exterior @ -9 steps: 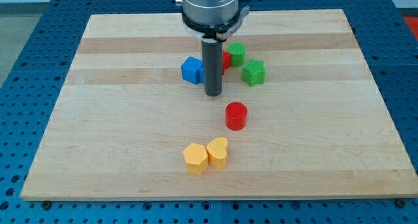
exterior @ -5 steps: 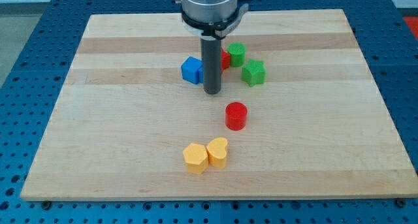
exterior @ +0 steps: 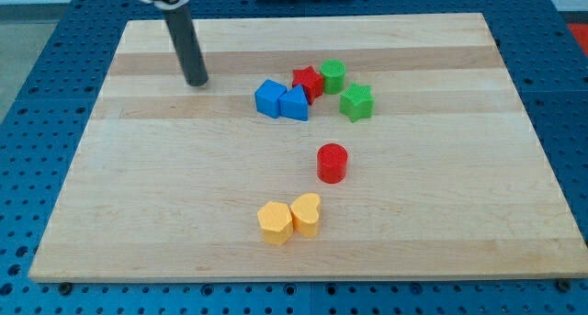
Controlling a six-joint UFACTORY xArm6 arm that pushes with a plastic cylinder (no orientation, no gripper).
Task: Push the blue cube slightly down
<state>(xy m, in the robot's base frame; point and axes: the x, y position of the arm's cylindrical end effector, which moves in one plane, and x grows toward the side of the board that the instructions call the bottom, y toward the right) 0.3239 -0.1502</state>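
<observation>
Camera view: my tip (exterior: 197, 82) upper left, apart from blue cube (exterior: 269, 97); no hand fitted. Risk: off-centre approach shoves adjacent blue block (exterior: 296, 105) instead.

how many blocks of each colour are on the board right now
blue: 2, a cube and a second block touching it
red: 2, a star-like block and a cylinder
green: 2, a round one and a star
yellow: 2, a hexagon-like block and a heart
total: 8
</observation>
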